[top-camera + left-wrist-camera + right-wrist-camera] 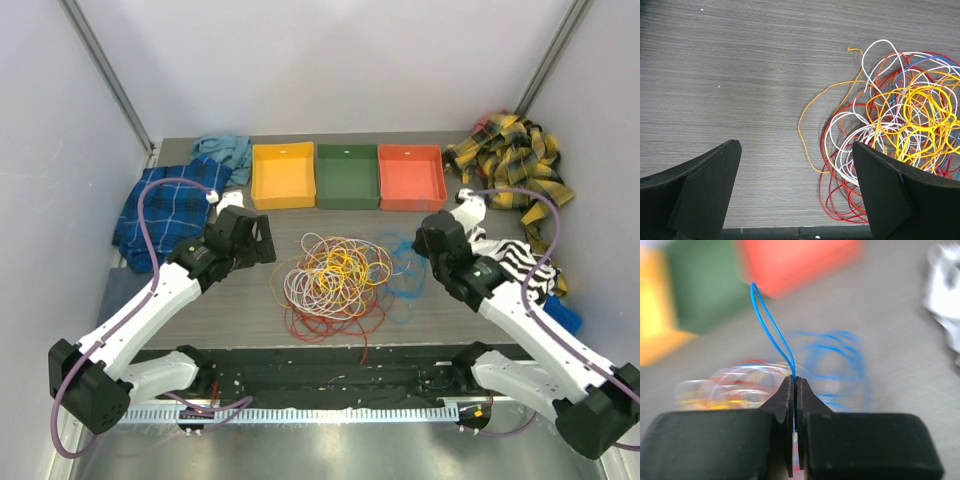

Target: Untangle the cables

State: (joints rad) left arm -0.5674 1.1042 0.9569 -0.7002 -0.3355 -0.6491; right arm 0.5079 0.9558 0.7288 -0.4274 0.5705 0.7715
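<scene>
Looking at a messy heap of thin cables dumped around the middle of the table, a bit nearer the front edge than the back. Red, orange, yellow and white loops all knotted together, with the red ones spilling out toward the front edge. Blue loops fanned out on the heap's right side.

Right at that blue side: right gripper pinched fully shut on one blue cable, with a narrow loop of it poking up out of the fingertips. Rest of the wrist view too blurry to say much more.

Over on the left side of the heap: left gripper spread wide open, hanging over bare table just beside the pile, gripping nothing. Can't tell if the right finger touches the outer red and white strands.

Along the back edge: yellow bin, green bin and red bin lined up side by side, touching.

Back left corner: blue plaid cloth plus a teal cloth. Back right corner: yellow-and-black plaid cloth, and a black-and-white striped cloth along the right edge, under the right arm.
</scene>
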